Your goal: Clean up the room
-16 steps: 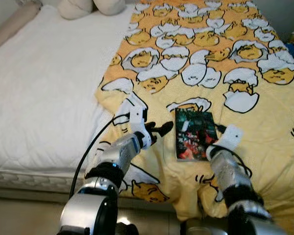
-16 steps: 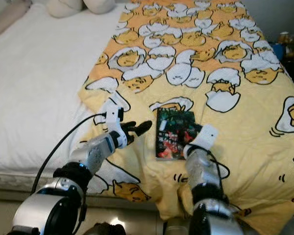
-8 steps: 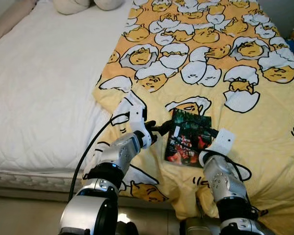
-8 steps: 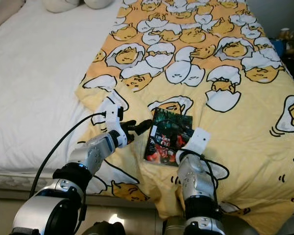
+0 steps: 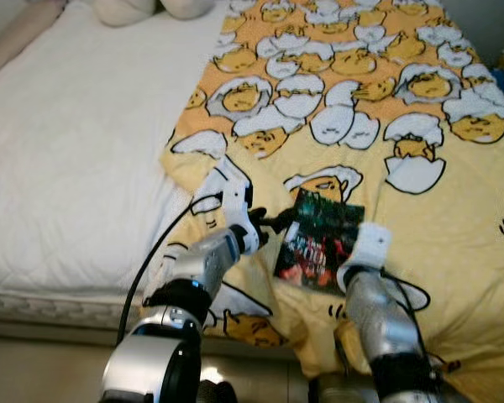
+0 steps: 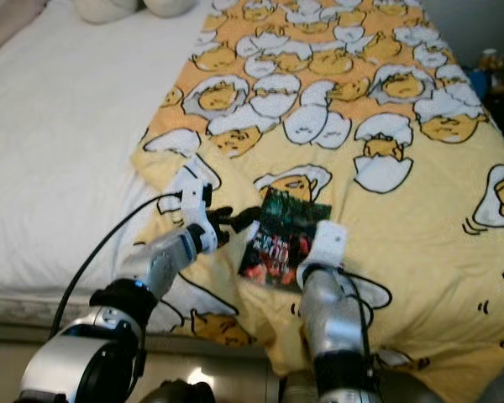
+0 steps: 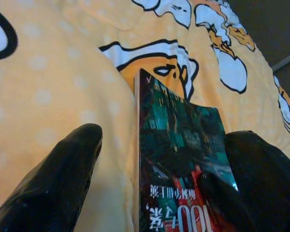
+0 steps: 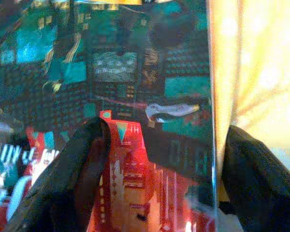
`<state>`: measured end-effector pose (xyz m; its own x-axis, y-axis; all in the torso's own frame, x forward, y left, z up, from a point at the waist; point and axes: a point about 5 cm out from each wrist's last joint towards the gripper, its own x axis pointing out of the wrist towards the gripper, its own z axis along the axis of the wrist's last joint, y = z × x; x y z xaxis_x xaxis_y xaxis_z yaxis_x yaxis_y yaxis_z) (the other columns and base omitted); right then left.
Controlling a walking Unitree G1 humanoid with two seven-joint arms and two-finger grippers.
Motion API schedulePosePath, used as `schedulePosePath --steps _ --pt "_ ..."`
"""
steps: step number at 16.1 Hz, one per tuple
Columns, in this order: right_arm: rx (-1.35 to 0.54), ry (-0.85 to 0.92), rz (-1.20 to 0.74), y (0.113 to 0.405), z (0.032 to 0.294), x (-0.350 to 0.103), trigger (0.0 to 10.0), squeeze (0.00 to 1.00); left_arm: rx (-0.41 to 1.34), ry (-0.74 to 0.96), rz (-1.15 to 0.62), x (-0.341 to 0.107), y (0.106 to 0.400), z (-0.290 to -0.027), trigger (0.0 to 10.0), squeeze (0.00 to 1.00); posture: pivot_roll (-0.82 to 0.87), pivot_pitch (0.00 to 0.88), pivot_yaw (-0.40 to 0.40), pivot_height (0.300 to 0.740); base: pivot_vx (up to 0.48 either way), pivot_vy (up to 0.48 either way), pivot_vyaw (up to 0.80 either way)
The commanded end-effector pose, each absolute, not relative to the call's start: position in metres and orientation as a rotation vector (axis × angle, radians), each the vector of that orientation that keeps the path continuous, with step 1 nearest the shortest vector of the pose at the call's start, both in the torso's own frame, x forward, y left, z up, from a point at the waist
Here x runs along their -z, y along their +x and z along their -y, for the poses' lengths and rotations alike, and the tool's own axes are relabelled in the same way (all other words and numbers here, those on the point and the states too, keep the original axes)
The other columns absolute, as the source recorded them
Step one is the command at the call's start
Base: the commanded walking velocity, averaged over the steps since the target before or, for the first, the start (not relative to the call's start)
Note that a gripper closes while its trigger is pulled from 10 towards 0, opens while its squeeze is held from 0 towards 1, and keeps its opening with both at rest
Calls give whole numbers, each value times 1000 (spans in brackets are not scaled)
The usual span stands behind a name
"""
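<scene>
Book: paperback [image 5: 317,242] with a dark green and red cover, lying on the yellow egg-print blanket [image 5: 454,210] near the foot edge of the bed [image 5: 67,168].
Change: over the last second the book has slid toward the robot's left and turned, so it now lies askew, with its left edge below the left pincer.
Left pincer: [image 5: 273,225] open; in its wrist view one finger [image 7: 53,179] hovers above the blanket beside the book's spine and the other lies over the cover, so the book's edge sits below them, not yet squeezed.
Right pincer: [image 8: 154,179] spread wide over the cover, one finger on the red part, the other by the book's edge; it has hold of nothing.
Meaning: the right arm seems to be pushing the book toward the left pincer; a grasp looks close.
</scene>
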<state>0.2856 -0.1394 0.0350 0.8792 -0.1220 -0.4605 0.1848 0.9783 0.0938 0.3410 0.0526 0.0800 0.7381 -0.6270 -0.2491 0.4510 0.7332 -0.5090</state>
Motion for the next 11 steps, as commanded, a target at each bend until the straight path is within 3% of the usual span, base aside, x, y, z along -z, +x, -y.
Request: schedulePosePath --steps 1,3,7,11 --pt "140 46 -486 280 132 -30 10000 0 626 -415 -419 -80 340 -53 10000 0 -196 83 108 723 0 0 0" --pt "139 -48 -420 278 133 -38 10000 0 630 -405 -421 -79 339 -52 10000 0 -198 81 108 723 0 0 0" --pt "82 120 -514 275 117 -26 10000 0 638 -402 -424 -78 338 -50 10000 0 -200 78 110 723 0 0 0" --pt "72 41 -445 279 115 -38 10000 0 636 -395 -418 -80 339 -52 10000 0 -190 77 106 723 0 0 0"
